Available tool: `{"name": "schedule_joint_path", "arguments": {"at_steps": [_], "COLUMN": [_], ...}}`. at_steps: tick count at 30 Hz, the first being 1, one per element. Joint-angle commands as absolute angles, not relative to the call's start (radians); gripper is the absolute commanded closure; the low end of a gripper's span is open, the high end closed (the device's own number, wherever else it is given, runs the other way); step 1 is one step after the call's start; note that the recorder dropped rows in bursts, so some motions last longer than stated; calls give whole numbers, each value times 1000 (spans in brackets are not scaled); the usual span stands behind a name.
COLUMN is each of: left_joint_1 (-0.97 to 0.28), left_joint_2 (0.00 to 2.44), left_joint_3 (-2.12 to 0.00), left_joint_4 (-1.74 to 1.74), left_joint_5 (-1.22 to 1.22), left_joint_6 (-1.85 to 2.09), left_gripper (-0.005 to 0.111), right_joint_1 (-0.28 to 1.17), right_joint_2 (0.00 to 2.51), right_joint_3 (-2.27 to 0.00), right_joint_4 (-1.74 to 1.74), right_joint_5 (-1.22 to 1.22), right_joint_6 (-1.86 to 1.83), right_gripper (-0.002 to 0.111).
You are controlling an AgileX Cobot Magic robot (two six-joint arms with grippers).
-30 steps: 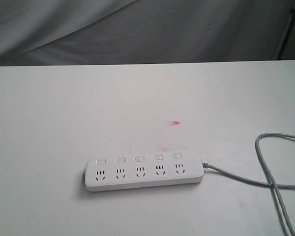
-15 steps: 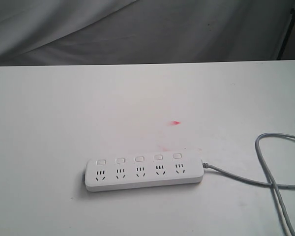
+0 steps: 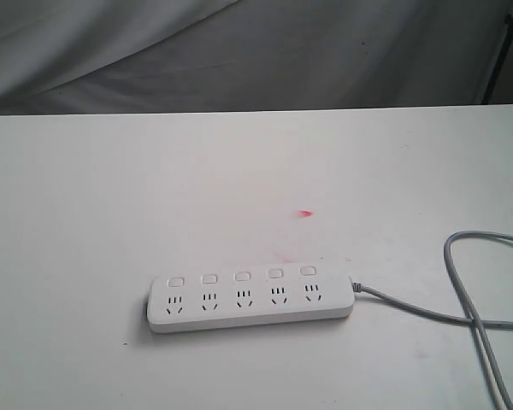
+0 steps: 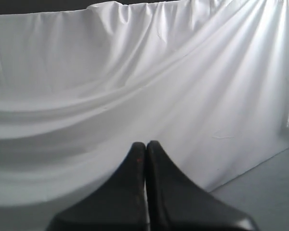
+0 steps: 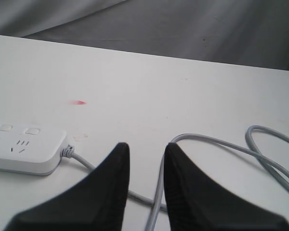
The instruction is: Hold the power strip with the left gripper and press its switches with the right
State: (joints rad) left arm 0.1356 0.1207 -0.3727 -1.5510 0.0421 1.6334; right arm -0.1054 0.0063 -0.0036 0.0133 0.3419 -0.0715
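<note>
showing red smudge (image 3: 304,213) near power strip (image 3: 250,302)

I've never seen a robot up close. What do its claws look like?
The left gripper and the right gripper each have two plain black fingers, broad at the base and tapering to rounded tips. No markings or cables are visible on them, and the arms themselves are out of view.
</note>
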Motion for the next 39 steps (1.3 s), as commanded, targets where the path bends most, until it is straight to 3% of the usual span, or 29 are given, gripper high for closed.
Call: {"name": "schedule_joint_path", "arguments": {"at_steps": [1, 7, 11, 26, 34, 39], "left_joint_1": [140, 140, 140, 140, 140, 140], "left_joint_2": [95, 34, 0, 0, 0, 0], "left_joint_3": [-348, -302, -251, -233, -4, 0], "left_joint_4": [-996, -255, -16, 59, 61, 59], "left_joint_5": [121, 108, 72, 150, 128, 233], "left_joint_6": [1102, 326, 91, 0, -7, -104], "left_gripper": [107, 107, 107, 107, 107, 107], "right_joint_1": [-100, -100, -100, -100, -100, -100], "right_joint_2": [0, 0, 0, 0, 0, 0], "right_joint_3": [0, 0, 0, 0, 0, 0], "right_joint_4": [13, 13, 13, 13, 13, 13], "right_joint_5": [341, 341, 341, 341, 341, 341], "right_joint_6": [-70, -70, -70, -70, -70, -70], "right_gripper": [84, 84, 84, 84, 84, 84]}}
